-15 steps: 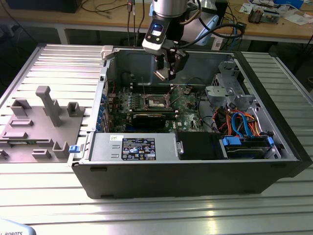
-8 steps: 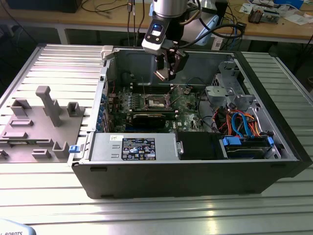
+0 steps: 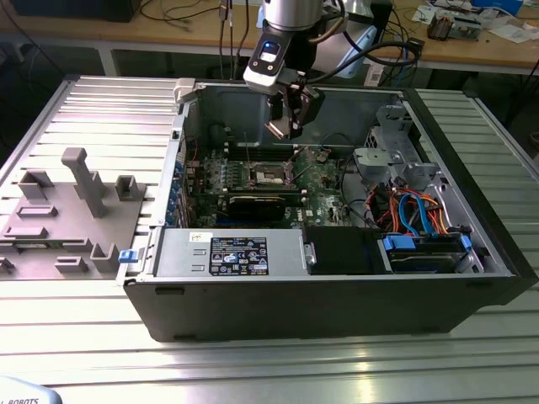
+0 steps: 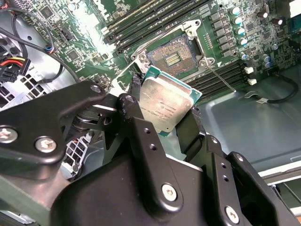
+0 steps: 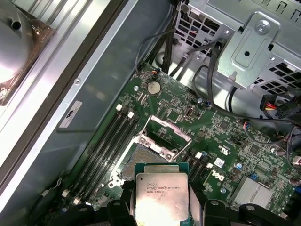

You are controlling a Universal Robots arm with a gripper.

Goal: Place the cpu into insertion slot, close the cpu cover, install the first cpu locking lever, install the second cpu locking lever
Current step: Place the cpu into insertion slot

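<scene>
The cpu [image 4: 167, 104] is a flat square chip with a pale silvery-grey metal face, faint print and a thin green rim. It is small next to my gripper [image 4: 164, 113]. The first wrist view shows the same face of the cpu [image 5: 161, 197], with the green rim along its far edge.

My gripper [image 5: 162, 209] is pinching the cpu. One black finger [image 4: 135, 92] presses one side edge and the other finger presses the opposite edge, so the chip sits between them. The chip is up in the air above the motherboard [image 5: 221, 141], not in the socket [image 4: 172, 57]. The socket lies bare with its contact field showing, just beyond the held chip. The cpu cover [image 5: 168, 130] is swung open at the socket's far side. A thin metal lever [image 4: 221, 79] runs out beside the socket.

Exterior view, its left to its right:
- A grey fixture [image 3: 76, 202] sits on the table [image 3: 253, 370], apart from the open computer case [image 3: 320, 295].
- My gripper [image 3: 290, 126] hangs inside the case over the middle of the board.
- The drive cage [image 3: 396, 147] and the blue and orange cables [image 3: 413, 206] are further right.

The chip is only a small pale shape in the exterior view. In the first wrist view its near edge runs out of view, and it hides part of the socket. In the second wrist view the gripper body covers the chip corner nearest it.
</scene>
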